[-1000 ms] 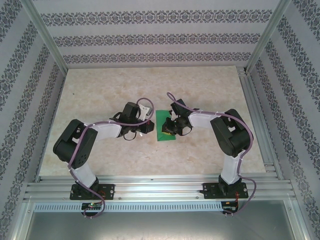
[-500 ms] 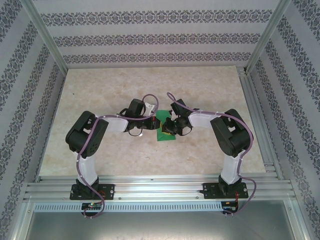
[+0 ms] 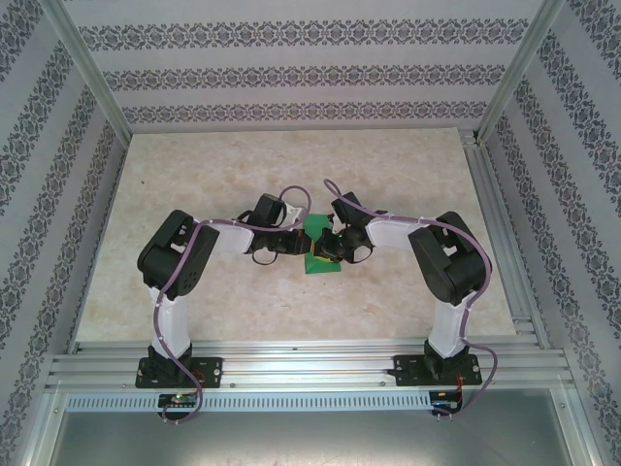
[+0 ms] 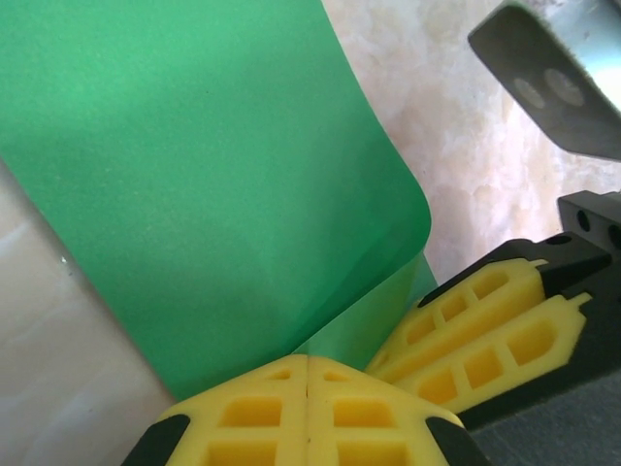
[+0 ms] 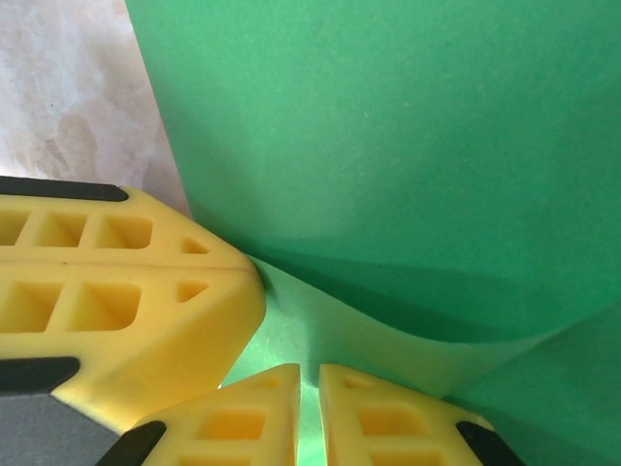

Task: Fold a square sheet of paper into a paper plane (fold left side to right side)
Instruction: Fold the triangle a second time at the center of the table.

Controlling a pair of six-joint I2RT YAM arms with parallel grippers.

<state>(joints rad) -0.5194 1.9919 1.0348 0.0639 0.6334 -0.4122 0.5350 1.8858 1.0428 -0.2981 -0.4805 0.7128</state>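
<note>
The square sheet of paper (image 3: 321,264), bright green, lies at the table's middle between both grippers, with a loose flap across it. My left gripper (image 3: 301,243) is shut at that loose flap, its yellow pads pressed together (image 4: 308,361). My right gripper (image 3: 327,248) bears down on the flat part of the sheet (image 5: 408,126); its tips (image 5: 310,374) stand almost together with a thin slit and green below. The left fingers (image 5: 116,291) sit right beside it. No paper plane shape has formed.
The beige marbled tabletop (image 3: 194,175) stretches out all round the sheet. Patterned walls and an aluminium frame rail (image 3: 495,223) close it in. A grey metal part of the right wrist (image 4: 563,78) hangs close above the left gripper.
My left arm has swung right and down towards the right gripper. The right arm has stayed in place on the sheet.
</note>
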